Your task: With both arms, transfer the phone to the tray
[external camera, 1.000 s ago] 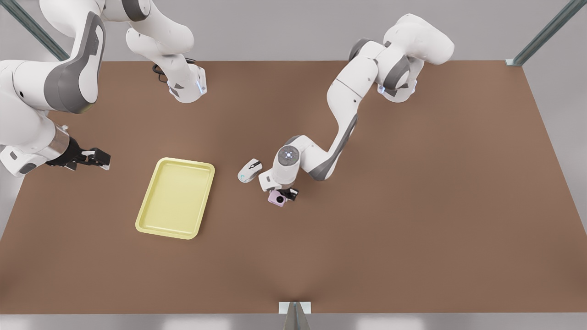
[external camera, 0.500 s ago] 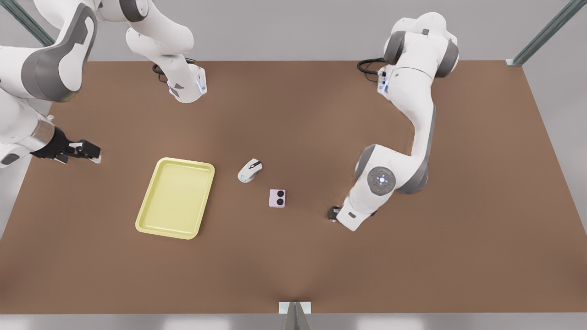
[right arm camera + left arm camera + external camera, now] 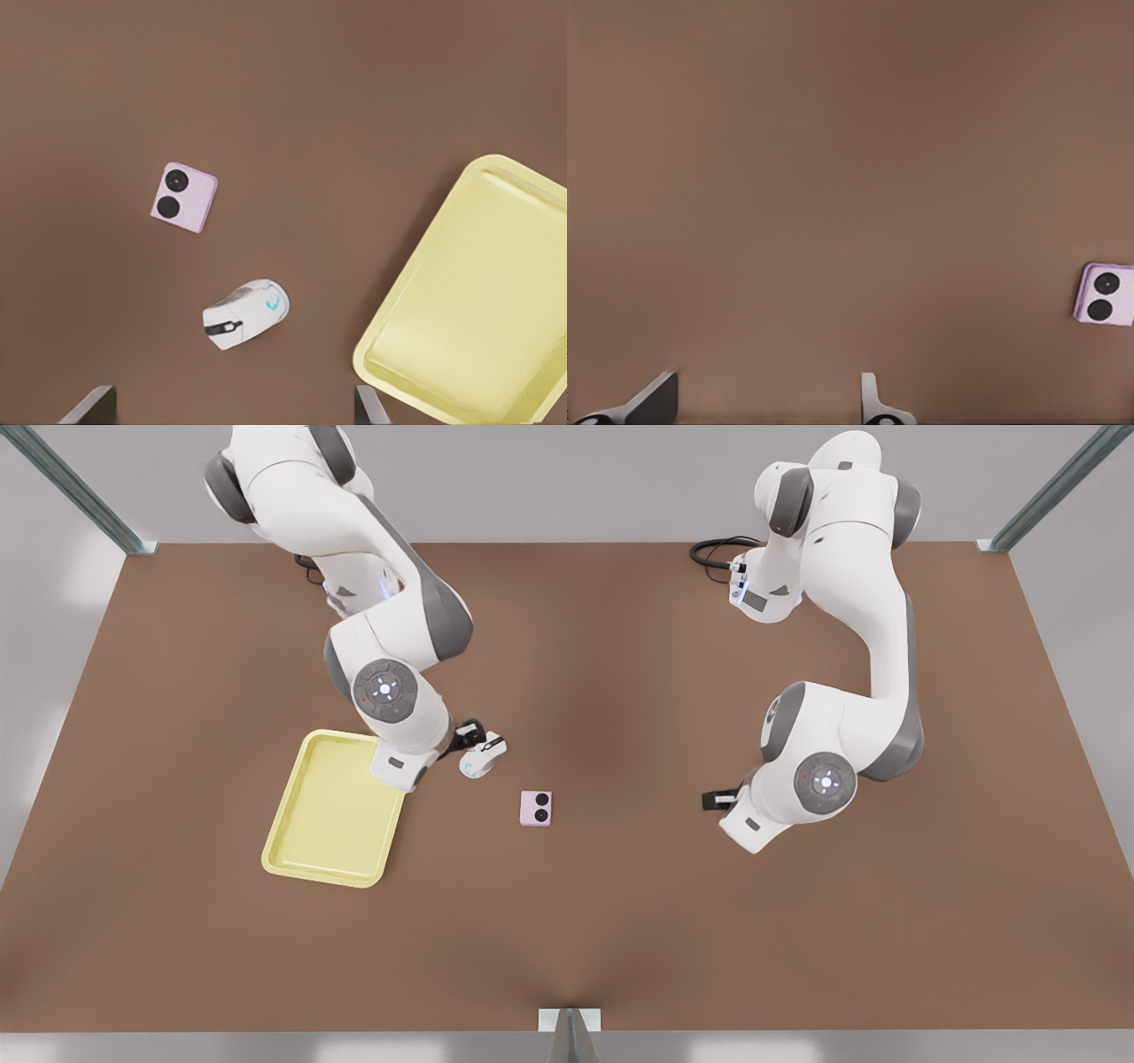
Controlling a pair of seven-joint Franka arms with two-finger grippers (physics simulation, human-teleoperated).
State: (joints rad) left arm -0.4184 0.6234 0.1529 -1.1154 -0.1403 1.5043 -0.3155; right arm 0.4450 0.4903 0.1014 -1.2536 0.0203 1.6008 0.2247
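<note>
Right wrist view: pink phone (image 3: pixel 183 197) lies flat on the brown table (image 3: pixel 354 106), two black circles facing up. White computer mouse (image 3: pixel 245 313) sits near it, apart. Yellow tray (image 3: pixel 469 301) lies beyond the mouse, not touching. Right gripper's (image 3: pixel 232 409) fingertips (image 3: pixel 89 405) spread wide above the mouse.

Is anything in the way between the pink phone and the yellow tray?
Nothing squarely. The mouse lies just off that line, with the open right gripper close by it. The open left gripper waits beyond the phone, bare table between them.
</note>
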